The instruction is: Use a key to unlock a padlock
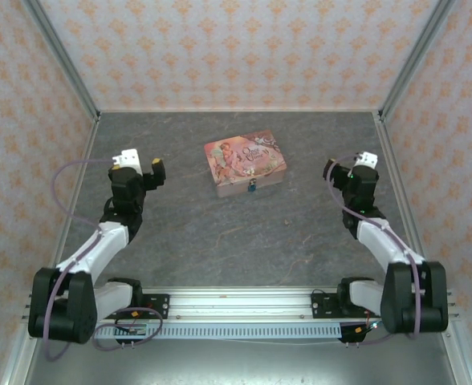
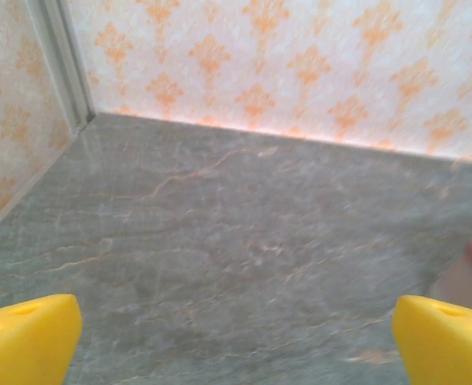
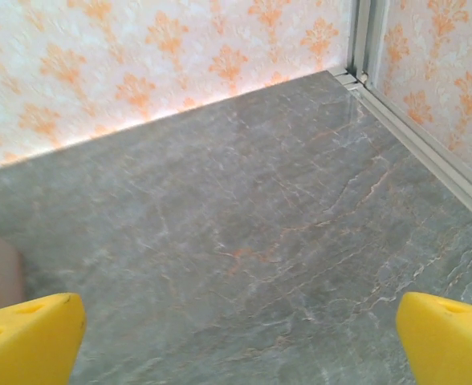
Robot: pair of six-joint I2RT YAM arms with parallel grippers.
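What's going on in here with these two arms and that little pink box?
Nothing is being handled right now. A pink tin sits in the middle of the table, with a tiny teal padlock at its front edge. The left arm and right arm are poised on either side, well apart from it, jaws wide open and holding nothing. The unlocking has not begun.

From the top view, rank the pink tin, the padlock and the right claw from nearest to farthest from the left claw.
1. Pink tin, just right of the left claw.
2. Padlock, at the tin's near face.
3. Right claw, farthest, over on the right side.
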